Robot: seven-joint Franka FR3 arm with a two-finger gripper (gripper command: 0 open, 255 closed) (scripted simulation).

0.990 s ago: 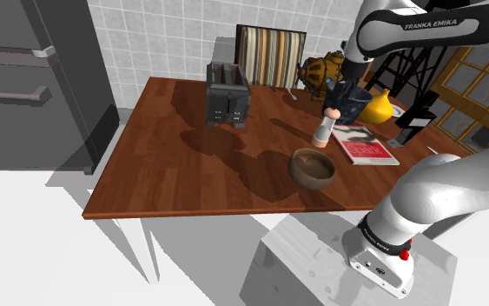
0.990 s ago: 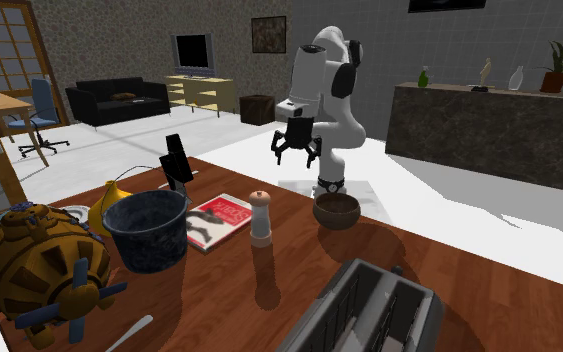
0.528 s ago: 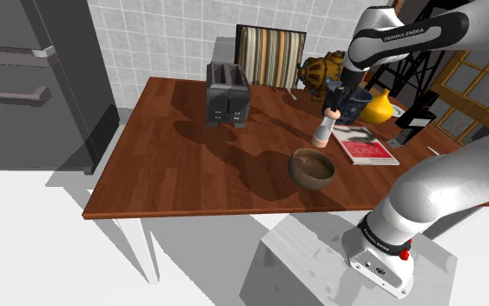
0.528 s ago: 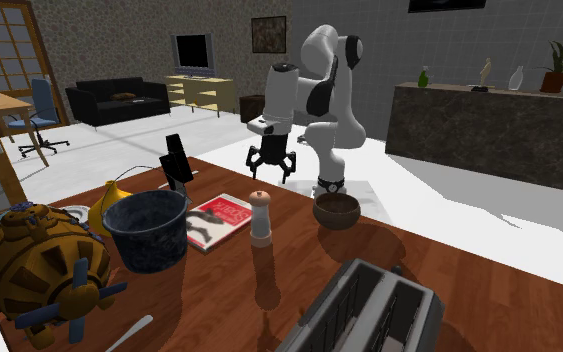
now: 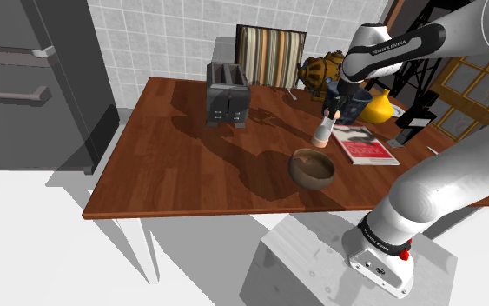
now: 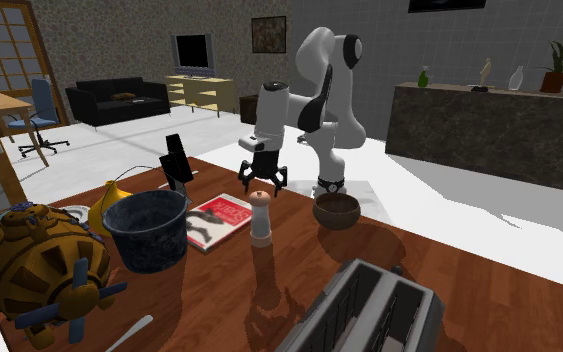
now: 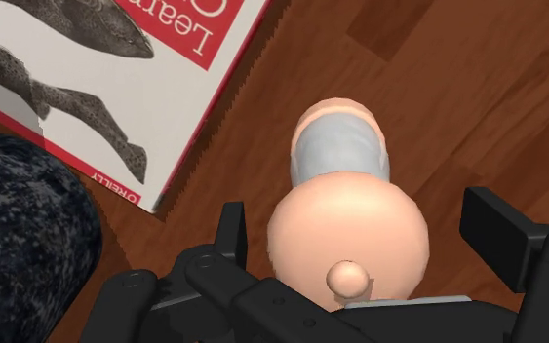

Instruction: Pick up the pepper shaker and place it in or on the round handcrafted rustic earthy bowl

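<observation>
**Mia:** Where is the pepper thing?

**Dad:** The tall pale pepper shaker with the round top and the grey band (image 6: 260, 217) stands upright on the brown wooden table (image 5: 173, 165). It is just beside the red-and-white book with the fish picture (image 7: 116, 78). Nothing is holding it.

**Mia:** What is the pincer doing?

**Dad:** The all-black two-finger gripper (image 6: 263, 182) hangs right over the shaker and points straight down. Its fingers (image 7: 229, 230) are spread apart, one on each side of the round top. They do not seem to touch it, so there is no squeeze.

**Mia:** Why spread like that?

**Dad:** So the top can fit between them, I think. The shaker is tall and thin, so coming from above looks like the way not to tip it.

**Mia:** Where does it go?

**Dad:** Into the round brown bowl (image 5: 312, 169). It sits by the table edge closest to the robot's grey stand (image 5: 307, 261), near the shaker but not touching it.

**Mia:** What could go wrong?

**Dad:** The dark speckled pot (image 6: 147, 230) and the book are close. I guess the pincer should go a bit lower, squeeze, then lift straight up, so it bumps nothing.
</observation>
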